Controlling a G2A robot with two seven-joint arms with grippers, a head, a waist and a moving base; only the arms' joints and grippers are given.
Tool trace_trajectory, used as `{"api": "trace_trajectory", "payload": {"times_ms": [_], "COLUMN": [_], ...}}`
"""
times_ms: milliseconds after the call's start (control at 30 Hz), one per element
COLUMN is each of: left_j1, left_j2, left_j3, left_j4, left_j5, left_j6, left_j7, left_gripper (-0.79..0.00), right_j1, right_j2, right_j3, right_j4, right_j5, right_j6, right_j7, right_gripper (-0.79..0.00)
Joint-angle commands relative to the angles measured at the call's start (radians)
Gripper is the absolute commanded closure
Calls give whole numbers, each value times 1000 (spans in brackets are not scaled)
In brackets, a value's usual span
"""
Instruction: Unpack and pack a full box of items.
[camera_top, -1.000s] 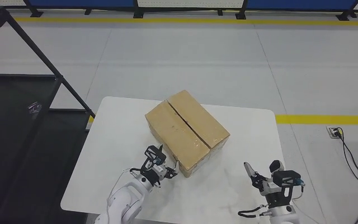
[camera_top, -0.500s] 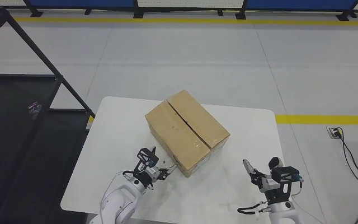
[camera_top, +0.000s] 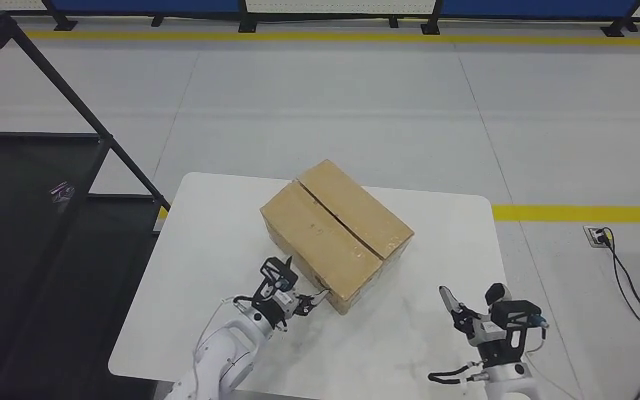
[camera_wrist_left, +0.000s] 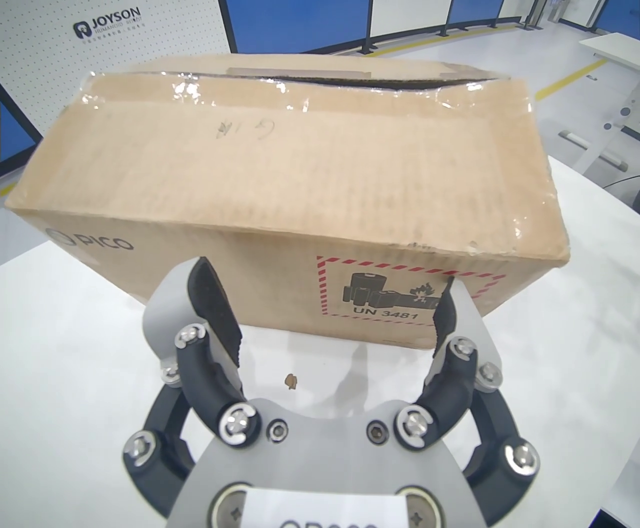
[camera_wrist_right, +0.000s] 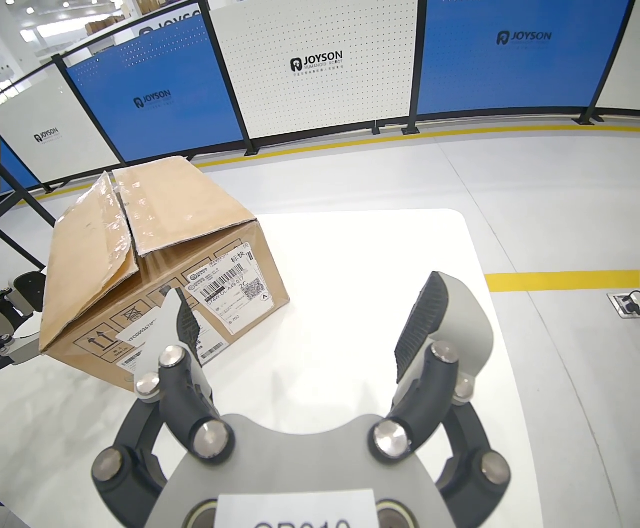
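A brown cardboard box sits skewed in the middle of the white table, its top flaps slightly raised along a slit, taped seam. My left gripper is open, right against the box's long left side, fingertips close to the hazard label. In the left wrist view the box looms just beyond the left gripper. My right gripper stands open near the table's front right corner, well apart from the box. The right wrist view has the box off beyond the right gripper, with shipping labels on its side.
A black metal frame stands off the table's left side. The table's front edge runs close below both grippers. Bare tabletop lies between the box and the right gripper. Blue and white panels fence the floor behind.
The left gripper drew back to the left, then came forward to the box's long left side. The box has turned slightly. The right gripper barely shifted.
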Motion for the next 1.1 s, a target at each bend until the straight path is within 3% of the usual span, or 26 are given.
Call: {"api": "trace_trajectory", "payload": {"times_ms": [0, 800, 933, 1067], "left_j1": [-12, -90, -65, -1], "left_j2": [-3, -37, -30, -12], "left_j3": [9, 119, 91, 5], "left_j4": [11, 55, 22, -54], "left_j5": [-9, -24, -10, -12], "left_j6": [-1, -4, 2, 5], "left_j7": [4, -5, 15, 40], "left_gripper": [-785, -785, -785, -785], "right_j1": [-2, -17, -16, -8], "right_j2": [-1, -7, -8, -8], "right_j3": [1, 24, 26, 24], "right_j4": [-1, 9, 5, -4], "right_j5": [1, 22, 19, 5], "right_j6": [0, -16, -16, -22], "right_j7": [-1, -17, -14, 0], "right_gripper": [-785, -785, -785, -785]}}
